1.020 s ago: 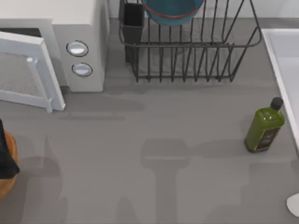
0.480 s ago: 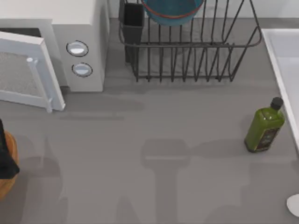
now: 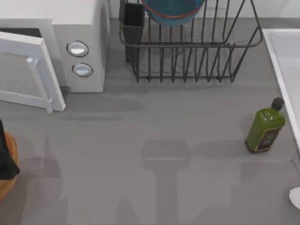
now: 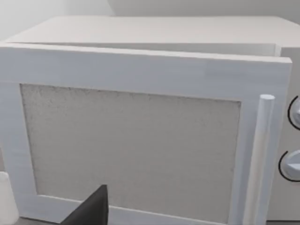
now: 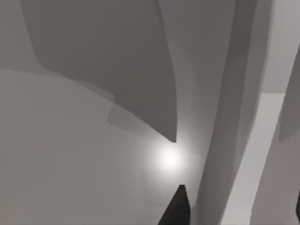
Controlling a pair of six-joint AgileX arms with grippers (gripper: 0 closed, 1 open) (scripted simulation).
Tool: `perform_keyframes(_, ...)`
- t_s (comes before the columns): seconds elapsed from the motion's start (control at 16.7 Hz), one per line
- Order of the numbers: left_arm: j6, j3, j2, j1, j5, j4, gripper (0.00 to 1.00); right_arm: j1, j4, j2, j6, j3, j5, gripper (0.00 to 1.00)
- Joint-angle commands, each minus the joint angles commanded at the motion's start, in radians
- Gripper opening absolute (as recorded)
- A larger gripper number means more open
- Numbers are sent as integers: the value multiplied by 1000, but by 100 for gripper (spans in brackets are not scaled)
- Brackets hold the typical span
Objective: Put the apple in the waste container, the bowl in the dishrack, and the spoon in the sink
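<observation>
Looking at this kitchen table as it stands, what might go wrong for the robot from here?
A few guesses. The green bottle stands upright right beside the sink rim, so an arm carrying the spoon there might knock it over. The microwave door hangs open near the waste container, where the left arm sits, so a swing there may bump it. The bowl already rests in the dishrack; a careless pass could disturb it.

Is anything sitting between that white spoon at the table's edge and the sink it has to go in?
Nothing visible does. The spoon is being moved by the right arm at the table's right edge, just in front of the sink. The green bottle stands beside the sink's rim, left of that path.
</observation>
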Motion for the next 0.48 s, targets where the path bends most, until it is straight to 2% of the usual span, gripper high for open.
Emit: perform_keyframes(0.48,0,0,0,0,0,0,100,-4,-325,-124,-1,197,3,0)
